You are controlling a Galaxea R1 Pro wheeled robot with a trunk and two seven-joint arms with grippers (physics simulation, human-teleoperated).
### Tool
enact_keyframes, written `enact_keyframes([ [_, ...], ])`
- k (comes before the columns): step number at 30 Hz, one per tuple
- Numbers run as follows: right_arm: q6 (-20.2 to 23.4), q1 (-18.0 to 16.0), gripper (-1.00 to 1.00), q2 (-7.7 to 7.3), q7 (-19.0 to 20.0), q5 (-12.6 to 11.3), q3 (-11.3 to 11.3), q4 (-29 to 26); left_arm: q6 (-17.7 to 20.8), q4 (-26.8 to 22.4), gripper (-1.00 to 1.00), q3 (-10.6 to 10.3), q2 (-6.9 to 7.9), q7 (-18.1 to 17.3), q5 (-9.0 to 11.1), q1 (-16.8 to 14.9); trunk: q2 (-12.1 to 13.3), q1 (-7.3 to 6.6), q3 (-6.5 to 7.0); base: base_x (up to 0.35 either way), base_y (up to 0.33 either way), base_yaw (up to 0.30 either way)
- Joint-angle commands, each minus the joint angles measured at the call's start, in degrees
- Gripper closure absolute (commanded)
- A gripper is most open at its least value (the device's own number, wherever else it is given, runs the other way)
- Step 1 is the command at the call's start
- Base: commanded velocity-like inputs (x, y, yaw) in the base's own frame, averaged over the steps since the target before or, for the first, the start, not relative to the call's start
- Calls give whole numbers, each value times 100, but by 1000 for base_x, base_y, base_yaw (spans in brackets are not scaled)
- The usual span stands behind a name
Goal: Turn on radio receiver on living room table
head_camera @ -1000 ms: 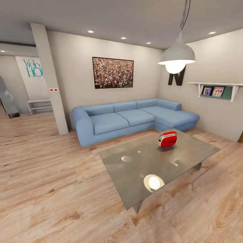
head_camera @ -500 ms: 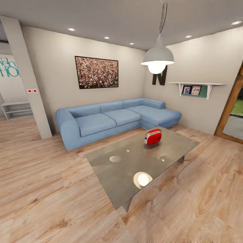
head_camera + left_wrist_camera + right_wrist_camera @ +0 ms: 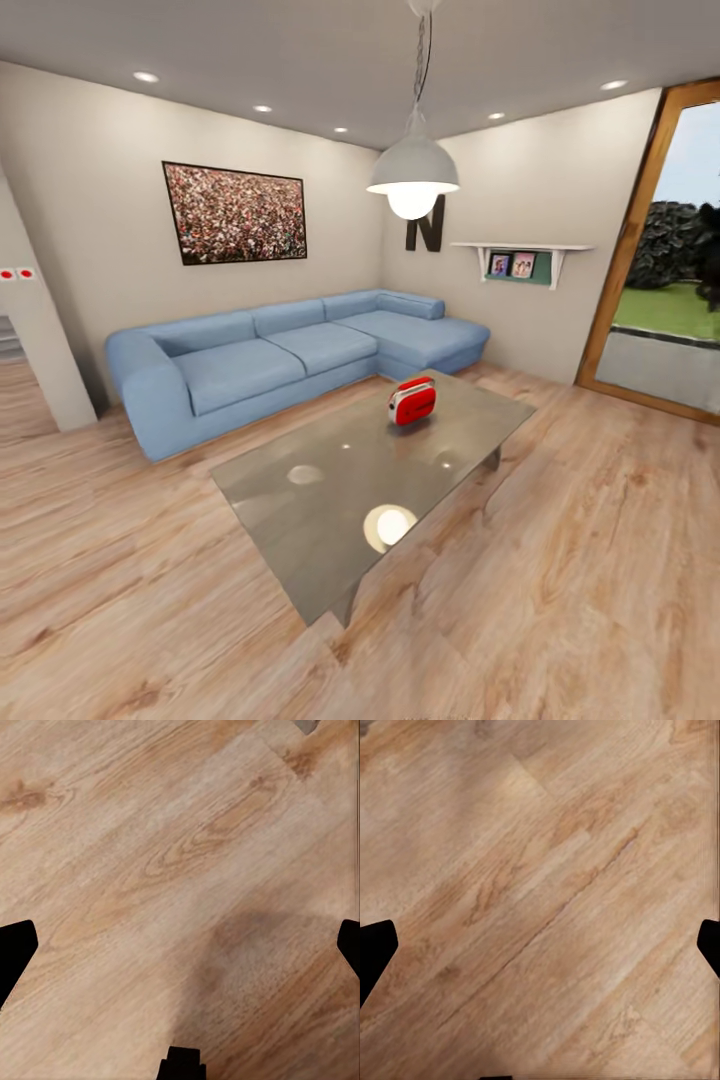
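One red radio [image 3: 412, 400] with a white rim stands on the far right part of the one low table [image 3: 300, 500], whose grey top is glossy. One blue L-shaped sofa [image 3: 280, 355] sits beyond. Both wrist views show wood-plank floor [image 3: 180, 870] between widely spread, empty dark fingertips [image 3: 15, 945].

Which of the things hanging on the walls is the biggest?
The speckled picture above the sofa. It is far bigger than the black letter N and the shelf.
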Motion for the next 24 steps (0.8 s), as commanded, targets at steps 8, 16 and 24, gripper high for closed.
enact_keyframes([
  [8, 0, 0, -100, 0, 7, 0, 0, 0, -117, 9, -100, 2, 6, 0, 2, 0, 0, 0, 0, 0, 0, -280],
  [16, 0, 0, -100, 0, -14, 0, -8, 9, -122, 9, -100, 2, 6, 14, 2, -2, 0, 0, 0, 0, 0, -280],
  [24, 0, 0, -100, 0, -25, 0, -9, 43, -116, 16, -100, 0, 6, 84, 2, 0, 0, 0, 0, 0, 0, -280],
])
